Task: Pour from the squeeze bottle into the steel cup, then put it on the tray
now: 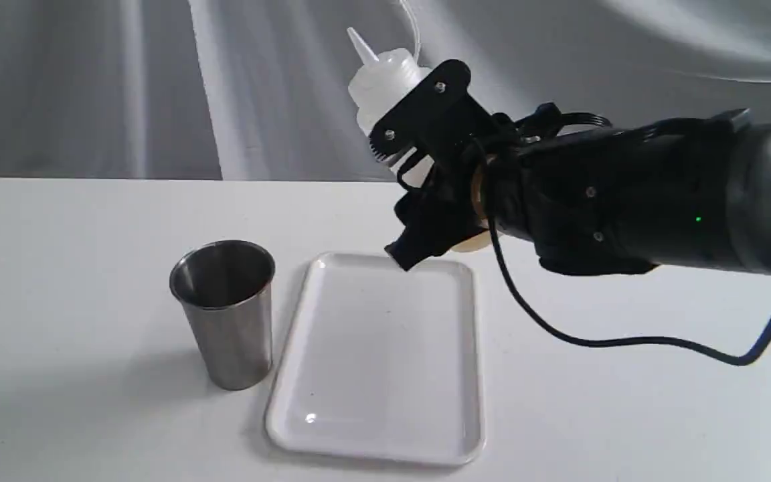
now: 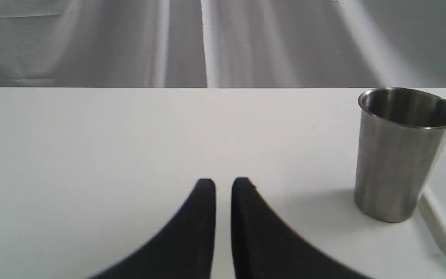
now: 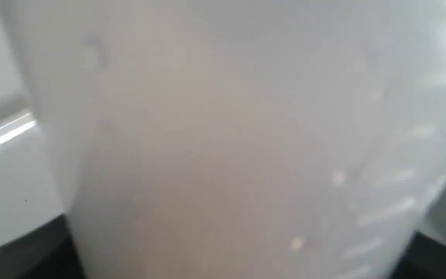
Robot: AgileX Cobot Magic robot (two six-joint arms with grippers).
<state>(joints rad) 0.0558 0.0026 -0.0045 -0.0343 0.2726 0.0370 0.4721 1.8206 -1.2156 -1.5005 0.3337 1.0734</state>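
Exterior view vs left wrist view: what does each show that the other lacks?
Only exterior: the right claw holding the squeeze bottle raised off the table, near the far end of the tray, nozzle up and tilted toward the cup side; also the tray's full outline.
Only left wrist: the left claw, tips nearly together, holding nothing.
Both: the steel cup upright on the table beside the tray; the left wrist view catches only a strip of the tray's rim.
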